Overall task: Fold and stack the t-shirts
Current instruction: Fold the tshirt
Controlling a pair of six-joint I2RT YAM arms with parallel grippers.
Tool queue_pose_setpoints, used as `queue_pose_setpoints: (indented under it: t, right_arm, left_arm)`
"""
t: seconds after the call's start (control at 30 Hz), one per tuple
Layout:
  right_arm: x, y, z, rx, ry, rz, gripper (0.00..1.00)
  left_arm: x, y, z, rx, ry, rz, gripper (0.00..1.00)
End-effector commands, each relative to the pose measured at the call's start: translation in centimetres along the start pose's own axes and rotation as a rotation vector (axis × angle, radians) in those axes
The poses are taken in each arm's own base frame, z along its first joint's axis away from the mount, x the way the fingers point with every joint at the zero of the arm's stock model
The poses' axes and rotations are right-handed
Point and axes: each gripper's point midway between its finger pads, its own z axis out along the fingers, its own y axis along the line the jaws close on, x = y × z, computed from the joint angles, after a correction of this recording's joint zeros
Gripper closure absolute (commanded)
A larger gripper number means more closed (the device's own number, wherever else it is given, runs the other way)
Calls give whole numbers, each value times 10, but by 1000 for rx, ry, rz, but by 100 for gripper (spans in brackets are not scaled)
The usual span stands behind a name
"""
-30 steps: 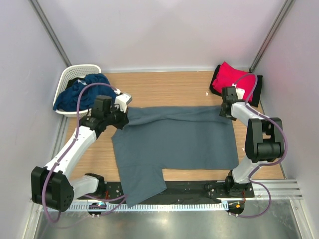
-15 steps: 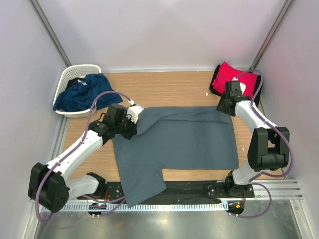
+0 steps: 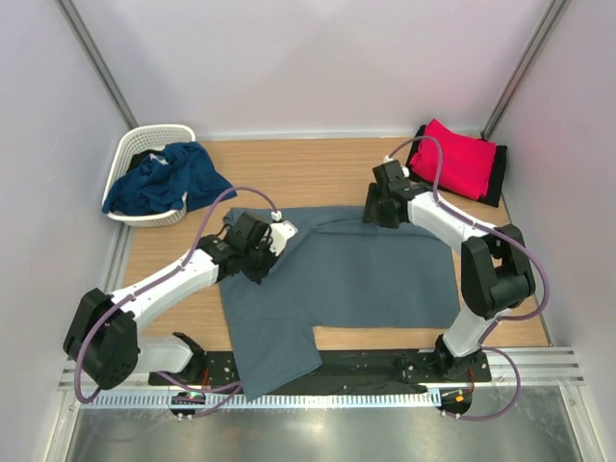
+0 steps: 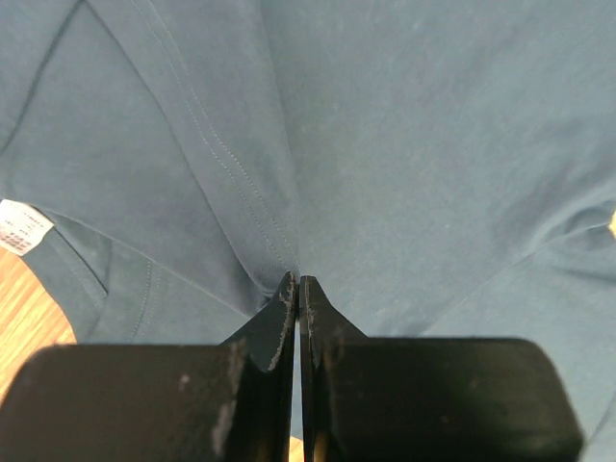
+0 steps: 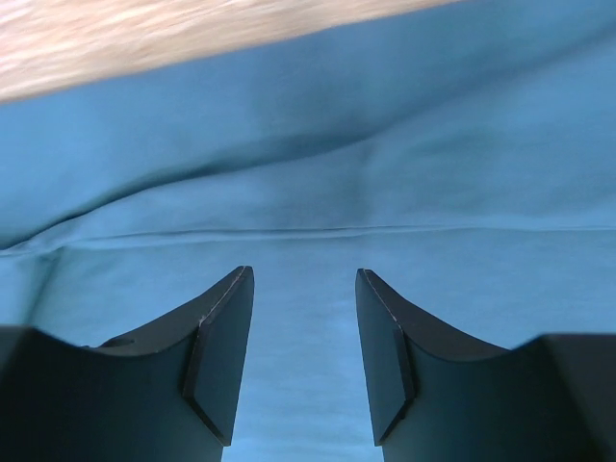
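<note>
**Pinched on the left, released on the right**

Found the slate grey-blue t-shirt (image 3: 366, 279) spread across the middle of the table (image 3: 318, 168), one flap drooping past the near edge toward 7 o'clock. Noted the left gripper (image 3: 277, 239) clenched at about 10 o'clock of the cloth, jaws tight together and a ridge of fabric running straight into the tips. Judged that a pinch on the shirt itself, not an empty closing. Saw the right gripper (image 3: 372, 213) over the far edge near 12 o'clock, jaws apart, cloth beneath and nothing between them.

Spotted the red t-shirt (image 3: 457, 159) at 2 o'clock atop a black t-shirt (image 3: 493, 180), and the navy blue t-shirt (image 3: 159, 178) heaped in the white basket (image 3: 144, 135) at 10 o'clock.

Judged the cloth light, limp and thin, likely to sag, crease and trail behind any lifted corner, with no stiffness to carry a fold across. Reckoned a hold best taken at seams, hems or corners — doubled edges, easier to nip than flat fabric — with two holds well apart to keep an edge straight.

Could not make out the collar, nor pick the neck edge from the hem. Could not count the layers between the left jaws, the spot hidden by the fingers. Saw only a sliver of the black shirt, too little to judge its fold. Noted a white label (image 4: 21, 226) at 9 o'clock in the left wrist view, print unreadable.
</note>
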Motion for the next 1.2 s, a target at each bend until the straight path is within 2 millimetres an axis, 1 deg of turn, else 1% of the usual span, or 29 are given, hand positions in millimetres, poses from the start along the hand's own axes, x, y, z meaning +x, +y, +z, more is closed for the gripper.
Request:
queue_pose_setpoints:
  t: [0.0, 0.03, 0.1, 0.13, 0.17, 0.2, 0.23, 0.27, 0.3, 0.33, 0.4, 0.5, 0.53, 0.6, 0.67, 0.77, 0.93, 0.97, 1.03, 1.07, 1.17]
  right_arm:
    - [-15, 46, -3, -108, -39, 50, 47]
    - [-9, 63, -4, -137, -35, 26, 48]
    - [-7, 83, 2, -149, -32, -4, 48]
    - [-6, 92, 2, -159, -33, -15, 48]
    - [-7, 110, -1, -186, -42, -39, 48]
    - [-2, 114, 7, -180, -26, -52, 48]
    - [-3, 119, 9, -178, -33, -59, 48]
    - [-8, 124, 8, -182, -48, -61, 48]
    - [-9, 124, 12, -169, -52, -57, 48]
    - [-11, 118, 18, -128, -67, -56, 48]
    - [-16, 113, 20, -96, -83, -49, 48]
    - [-13, 105, 22, -59, -75, -49, 48]
    - [-12, 104, 21, -58, -73, -48, 47]
    - [-7, 101, 22, -49, -60, -44, 48]
    - [-3, 100, 23, -47, -52, -39, 48]
    - [5, 90, 27, -17, -41, -48, 48]
    - [10, 78, 23, 26, -31, -59, 48]
    - [14, 74, 23, 36, -22, -57, 48]
    - [18, 66, 21, 70, -16, -49, 48]
    - [24, 60, 22, 90, -5, -32, 48]
    - [33, 48, 25, 135, 4, -13, 48]
  left_arm:
    - [5, 1, 5, -39, 52, 43, 100]
    - [8, 0, 6, -35, 61, 45, 100]
    - [11, -4, 9, -33, 76, 63, 100]
    - [12, -2, 9, -45, 82, 69, 100]
    - [14, -3, 9, -43, 93, 73, 100]
    - [17, -4, 10, -41, 105, 83, 100]
    - [19, 4, 9, -86, 119, 92, 100]
    - [21, 7, 9, -101, 126, 101, 100]
    - [20, 10, 8, -114, 127, 102, 100]
    - [20, 11, 5, -124, 127, 106, 100]
    - [19, 20, 0, -172, 128, 122, 100]
    - [15, 29, -10, -222, 110, 134, 100]
    - [12, 29, -14, -227, 91, 136, 100]
    - [10, 31, -17, -241, 81, 137, 100]
    - [7, 31, -21, -242, 69, 139, 100]
    - [7, 29, -23, -233, 66, 134, 100]
    - [7, 33, -27, -254, 72, 141, 100]
    - [7, 32, -28, -250, 75, 139, 100]
    - [7, 28, -26, -228, 70, 136, 100]
    - [8, 27, -24, -222, 69, 136, 100]
    - [9, 25, -20, -207, 77, 132, 100]
